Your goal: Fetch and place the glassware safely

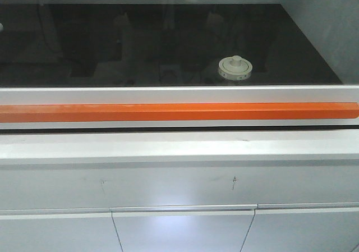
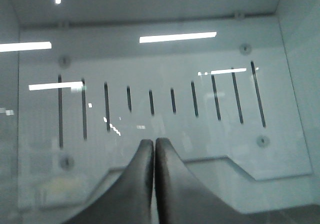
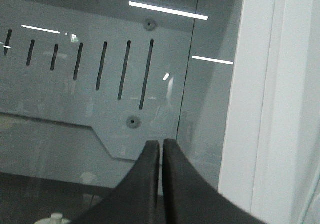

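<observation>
On the dark worktop [image 1: 291, 44] stands the jar [image 1: 235, 68] (rim marks unreadable).

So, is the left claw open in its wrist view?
No, the left claw is shut, its two dark fingers touching with nothing between them.

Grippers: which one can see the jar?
The right gripper: the jar lid shows at its view's bottom left. The left gripper sees only a slotted panel.
</observation>
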Controlling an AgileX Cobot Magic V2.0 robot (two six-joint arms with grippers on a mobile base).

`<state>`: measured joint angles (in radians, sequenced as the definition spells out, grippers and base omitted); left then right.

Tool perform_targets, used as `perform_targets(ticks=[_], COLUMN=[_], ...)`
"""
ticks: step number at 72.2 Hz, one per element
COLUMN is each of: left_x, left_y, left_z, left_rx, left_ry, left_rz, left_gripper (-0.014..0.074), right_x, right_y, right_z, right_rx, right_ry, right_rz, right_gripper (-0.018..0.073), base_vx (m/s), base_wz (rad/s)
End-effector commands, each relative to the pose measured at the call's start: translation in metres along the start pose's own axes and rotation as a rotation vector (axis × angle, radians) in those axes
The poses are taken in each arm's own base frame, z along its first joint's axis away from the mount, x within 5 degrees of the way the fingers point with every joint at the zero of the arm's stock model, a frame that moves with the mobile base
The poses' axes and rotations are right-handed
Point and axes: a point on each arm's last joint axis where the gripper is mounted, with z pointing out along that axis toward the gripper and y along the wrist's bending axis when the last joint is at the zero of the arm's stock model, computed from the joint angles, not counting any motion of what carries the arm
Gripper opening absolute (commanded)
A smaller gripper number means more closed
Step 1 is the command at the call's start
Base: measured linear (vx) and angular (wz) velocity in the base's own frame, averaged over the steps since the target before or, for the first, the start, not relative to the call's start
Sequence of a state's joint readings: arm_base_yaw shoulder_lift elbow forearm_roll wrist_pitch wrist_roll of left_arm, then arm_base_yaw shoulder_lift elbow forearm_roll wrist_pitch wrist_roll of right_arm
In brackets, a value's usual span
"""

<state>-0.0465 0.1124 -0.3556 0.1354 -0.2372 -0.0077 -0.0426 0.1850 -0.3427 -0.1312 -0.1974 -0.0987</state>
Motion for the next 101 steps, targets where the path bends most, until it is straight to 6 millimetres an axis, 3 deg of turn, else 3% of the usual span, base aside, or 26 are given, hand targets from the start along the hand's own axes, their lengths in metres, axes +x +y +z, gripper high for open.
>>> perform_targets(ticks=[1,8,16,26,36,51,63,73,82,89,101], left_x=[-0.032,-0.041,-0.037,-0.016,0.01,0.056,0.085,0.103,0.122,0.132,0.135], left_y=[0.003,0.004,0.004,0.002,0.003,-0.001,-0.004,-0.007,-0.01,-0.011,-0.011], left_z=[0.023,0.047,0.07,0.09,0.099,0.104,0.099,0.087,0.07,0.057,0.041], left_rx=[0.012,0.022,0.03,0.043,0.026,0.009,0.01,-0.003,-0.009,-0.017,-0.029], left_ry=[-0.08,-0.058,-0.014,0.091,0.27,0.627,0.782,0.758,0.695,0.608,0.427], left_rz=[0.044,0.068,0.064,0.056,-0.014,-0.118,-0.151,-0.18,-0.175,-0.173,-0.158], left_gripper=[-0.0001,-0.0001,-0.0001,-0.0001,-0.0001,-0.0001,-0.0001,-0.0001,-0.0001,-0.0001,-0.0001], right_x=[-0.031,-0.037,-0.032,-0.01,0.011,0.038,0.065,0.095,0.111,0.114,0.125], right_y=[-0.007,-0.009,-0.008,-0.003,0.001,0.004,0.011,0.02,0.033,0.043,0.048], right_z=[0.024,0.051,0.076,0.101,0.11,0.104,0.083,0.06,0.04,0.033,0.034], right_rx=[0.009,0.0,-0.013,-0.035,-0.049,-0.034,-0.027,-0.036,-0.148,-0.255,-0.283], right_ry=[-0.073,-0.033,-0.001,0.054,0.188,0.478,0.537,0.52,0.413,0.332,0.375], right_rz=[-0.013,-0.011,-0.011,-0.002,0.084,0.224,0.287,0.307,0.196,0.13,0.14], right_gripper=[0.0,0.0,0.0,0.0,0.0,0.0,0.0,0.0,0.0,0.0,0.0], base_vx=[0.0,0.0,0.0,0.0,0.0,0.0,0.0,0.0,0.0,0.0,0.0], base_wz=[0.0,0.0,0.0,0.0,0.0,0.0,0.0,0.0,0.0,0.0,0.0])
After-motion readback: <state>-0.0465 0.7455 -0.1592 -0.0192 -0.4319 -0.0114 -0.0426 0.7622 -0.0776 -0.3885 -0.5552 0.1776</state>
